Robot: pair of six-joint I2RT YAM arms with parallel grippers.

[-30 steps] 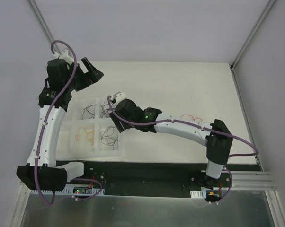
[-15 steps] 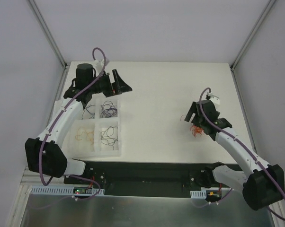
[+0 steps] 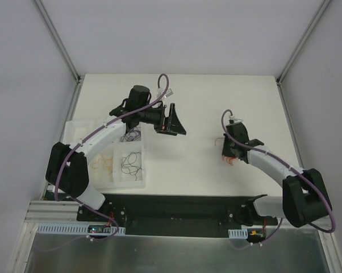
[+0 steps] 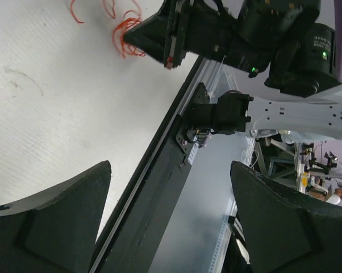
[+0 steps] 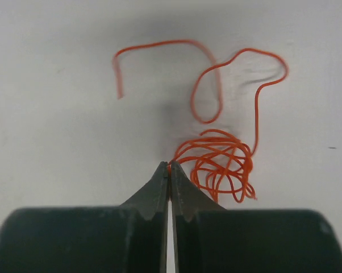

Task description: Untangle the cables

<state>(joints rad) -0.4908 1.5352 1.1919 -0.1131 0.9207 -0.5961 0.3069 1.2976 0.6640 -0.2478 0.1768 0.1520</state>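
A tangle of orange cables [image 5: 223, 161] lies on the white table at the right, with loose curls trailing beyond it. My right gripper [image 5: 169, 165] is shut, its tips pinching a strand at the tangle's left edge; from above it [image 3: 227, 151] sits low over the orange cables [image 3: 232, 160]. My left gripper [image 3: 174, 122] hangs open over the middle of the table with nothing between its fingers [image 4: 57, 222]. In the left wrist view the orange cables [image 4: 128, 35] show far off, under the right gripper. More cables lie sorted in a tray: black [image 3: 131, 162], orange-yellow [image 3: 104, 164], purple [image 3: 132, 135].
A white compartment tray [image 3: 74, 126] sits at the left, partly under the left arm. A black rail [image 3: 176, 207] runs along the table's near edge. White walls with metal posts close in the back and sides.
My left arm swung right, from the tray's far side to the table's middle. My right gripper dropped onto the orange tangle and shut on a strand.
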